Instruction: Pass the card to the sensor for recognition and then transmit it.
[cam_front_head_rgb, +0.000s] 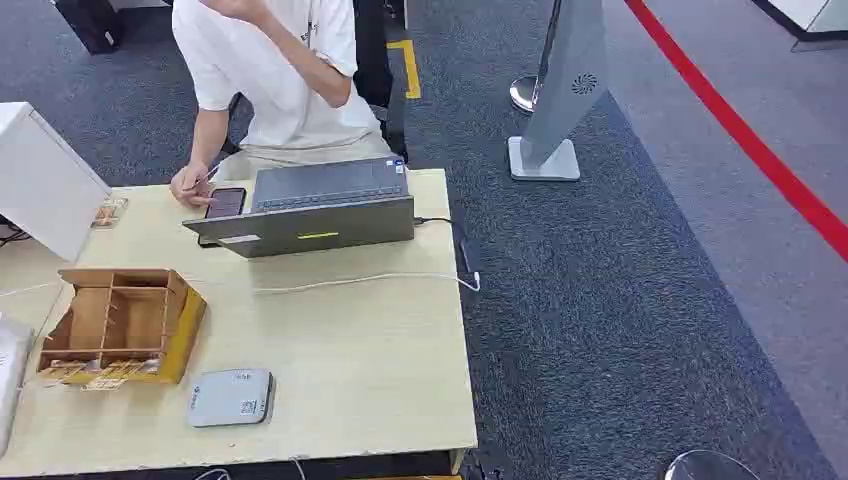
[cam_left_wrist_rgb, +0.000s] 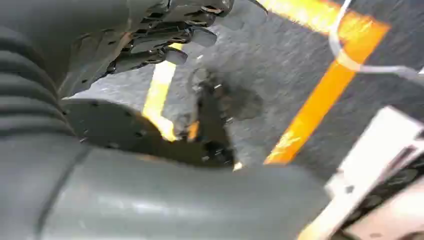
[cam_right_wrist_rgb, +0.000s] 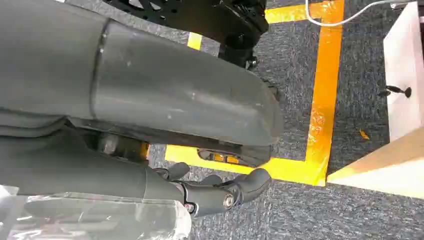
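On the light wooden table (cam_front_head_rgb: 360, 370), a flat grey sensor pad (cam_front_head_rgb: 230, 397) lies near the front edge. To its left stands a wooden divided box (cam_front_head_rgb: 120, 320), with cards (cam_front_head_rgb: 95, 374) lined along its front slot. My left hand (cam_left_wrist_rgb: 165, 35) hangs over the grey carpet, its dark fingers loosely apart and holding nothing. My right hand (cam_right_wrist_rgb: 215, 192) also hangs beside my body above yellow floor tape, its fingers slightly bent and empty.
A person (cam_front_head_rgb: 280, 70) sits behind the table with one hand by a phone (cam_front_head_rgb: 226, 202), next to a grey laptop (cam_front_head_rgb: 320, 205). A white cable (cam_front_head_rgb: 370, 282) crosses the table. A white box (cam_front_head_rgb: 45, 180) stands at the left, a grey stand (cam_front_head_rgb: 560, 90) on the carpet.
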